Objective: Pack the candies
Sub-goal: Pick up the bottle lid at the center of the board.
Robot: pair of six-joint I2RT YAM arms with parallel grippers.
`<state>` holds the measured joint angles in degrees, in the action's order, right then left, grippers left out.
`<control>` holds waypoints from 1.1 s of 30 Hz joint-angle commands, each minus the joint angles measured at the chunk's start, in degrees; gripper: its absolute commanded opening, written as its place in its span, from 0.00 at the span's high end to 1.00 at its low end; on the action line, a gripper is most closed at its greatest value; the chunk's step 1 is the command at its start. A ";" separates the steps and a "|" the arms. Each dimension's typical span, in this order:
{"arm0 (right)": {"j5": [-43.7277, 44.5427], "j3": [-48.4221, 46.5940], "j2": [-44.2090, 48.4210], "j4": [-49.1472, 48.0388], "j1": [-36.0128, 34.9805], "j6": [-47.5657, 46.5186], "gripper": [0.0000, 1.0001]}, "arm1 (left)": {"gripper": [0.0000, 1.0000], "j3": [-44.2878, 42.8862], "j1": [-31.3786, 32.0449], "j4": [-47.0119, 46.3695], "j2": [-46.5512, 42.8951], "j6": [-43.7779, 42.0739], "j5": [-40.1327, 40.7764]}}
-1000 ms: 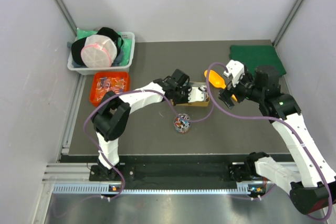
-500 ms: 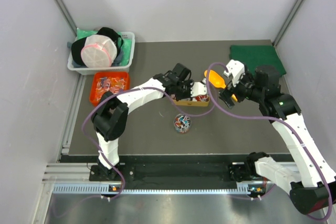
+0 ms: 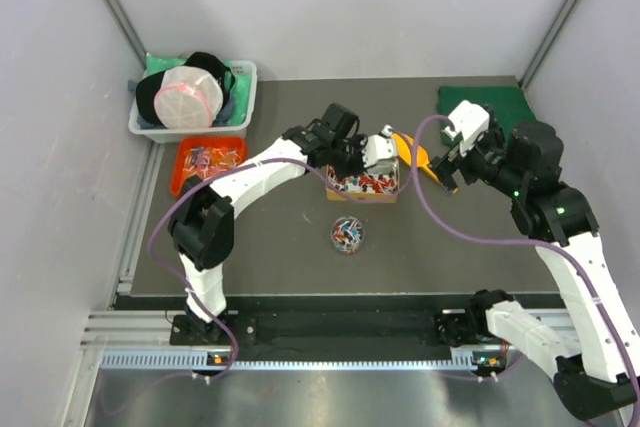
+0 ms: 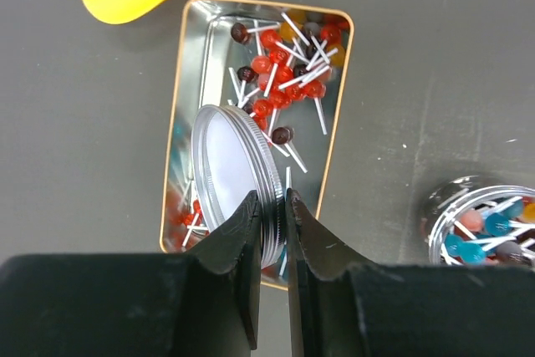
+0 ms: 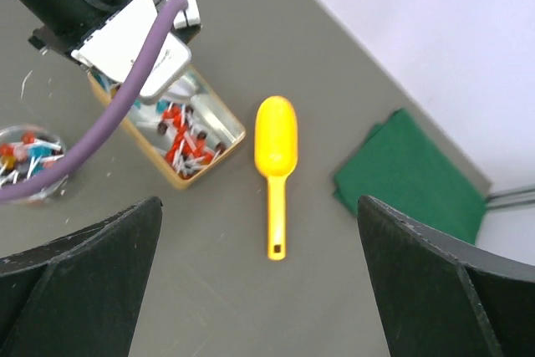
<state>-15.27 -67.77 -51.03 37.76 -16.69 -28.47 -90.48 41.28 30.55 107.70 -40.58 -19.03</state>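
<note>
One yellow scoop, one rectangular tin, one round lid, one small jar, one orange tray, one white basket, one green cloth. Candies in tin, jar and tray: too many to count.

A: How are the two arms built?
B: The left arm and right arm are white shells over round black joints.
A: Any cabling?
B: A thick purple cable runs along each. The left gripper has matte black fingers.
</note>
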 commanded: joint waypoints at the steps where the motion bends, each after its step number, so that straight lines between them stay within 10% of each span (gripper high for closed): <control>1: 0.50 -5.44 2.42 -1.55 0.34 0.26 0.01 | 1.00 -6.36 -3.21 3.02 -2.50 5.49 -8.63; 18: -8.21 2.64 4.54 -8.13 -2.46 -2.64 0.01 | 1.00 -15.17 -18.69 -11.10 1.02 44.06 -50.38; 29: 7.17 0.19 -5.74 -13.23 -15.91 -8.18 0.01 | 0.99 -3.56 -18.78 -95.76 8.74 119.37 -57.79; 33: 10.78 -1.93 -8.91 -14.98 -18.73 -8.89 0.01 | 0.98 -3.14 -18.78 -94.04 9.64 121.19 -56.04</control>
<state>-10.02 -65.08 -57.78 27.94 -33.01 -35.46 -94.28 22.57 -46.33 117.84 65.23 -74.37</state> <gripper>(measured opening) 0.987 0.186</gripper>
